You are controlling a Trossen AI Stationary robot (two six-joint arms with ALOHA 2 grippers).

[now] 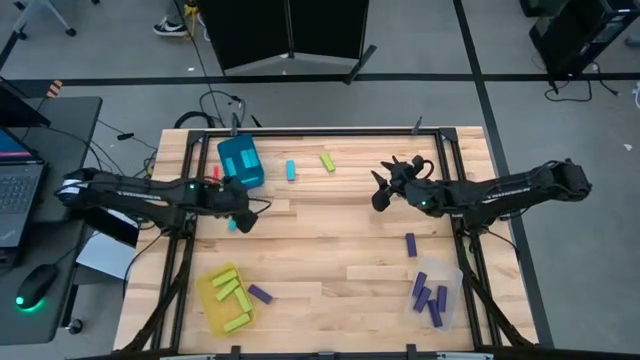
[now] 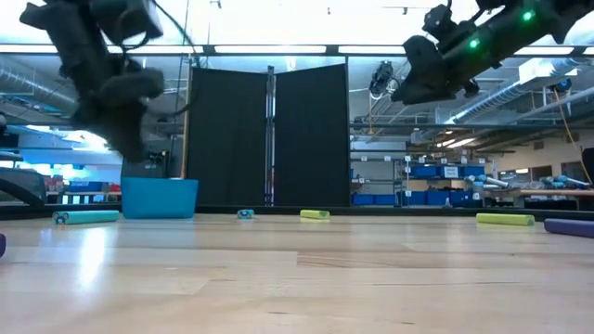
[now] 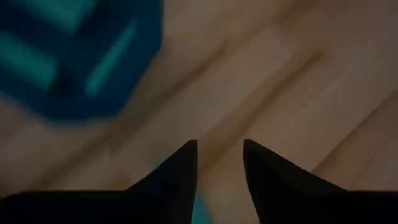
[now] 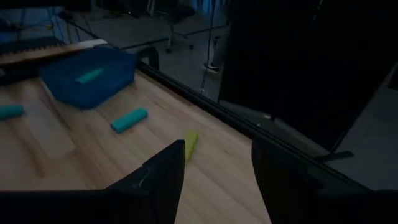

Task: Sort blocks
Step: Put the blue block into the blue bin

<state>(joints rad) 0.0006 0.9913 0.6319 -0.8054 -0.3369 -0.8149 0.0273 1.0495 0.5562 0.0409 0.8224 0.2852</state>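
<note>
My left gripper (image 1: 243, 216) (image 3: 217, 163) hangs open above the table, just in front of the teal bin (image 1: 241, 162). A cyan block (image 1: 232, 226) (image 2: 85, 217) lies flat on the wood right under it, and a sliver of that block (image 3: 199, 210) shows at the base of the fingers. My right gripper (image 1: 380, 190) (image 4: 214, 168) is open and raised over the far right part of the table. Ahead of it a lime block (image 4: 190, 144) (image 1: 327, 161) and a cyan block (image 4: 129, 119) (image 1: 291, 170) lie flat. One purple block (image 1: 411, 244) lies by the right arm.
A yellow bin (image 1: 214, 305) at the near left holds lime blocks, with a purple block (image 1: 260, 294) beside it. A clear bin (image 1: 455, 275) at the near right holds purple blocks. The teal bin has cyan blocks inside. Another lime block (image 2: 505, 219) shows in the low view.
</note>
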